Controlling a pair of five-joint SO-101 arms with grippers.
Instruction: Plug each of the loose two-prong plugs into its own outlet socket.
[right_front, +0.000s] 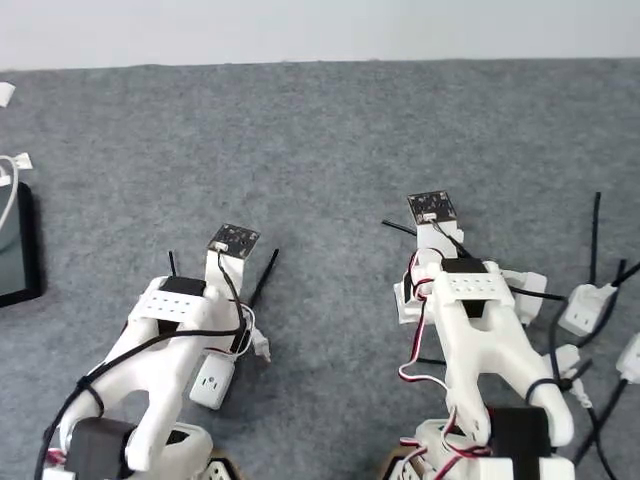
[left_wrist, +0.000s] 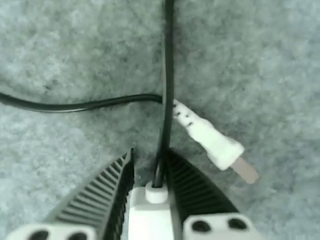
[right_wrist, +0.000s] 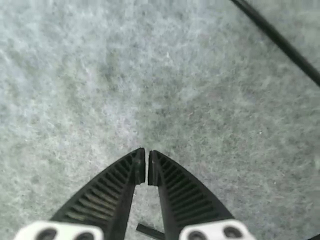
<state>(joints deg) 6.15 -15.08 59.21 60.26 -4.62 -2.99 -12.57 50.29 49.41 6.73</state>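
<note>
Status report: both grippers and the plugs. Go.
Left gripper shut on white corded connector. Right gripper shut, empty, over carpet. Loose plug on carpet beside black cable, unplugged.

Grey flecked carpet (right_front: 320, 130) throughout. White arms (right_front: 480, 330), black ribbed fingers (left_wrist: 100, 200). White plug (right_front: 261, 347), black cord (right_front: 262, 275), white outlet socket (right_front: 212, 382) lower left. Red, white, black wires (right_front: 412, 345) lower right. Black panel (right_front: 22, 245) far left.
</note>
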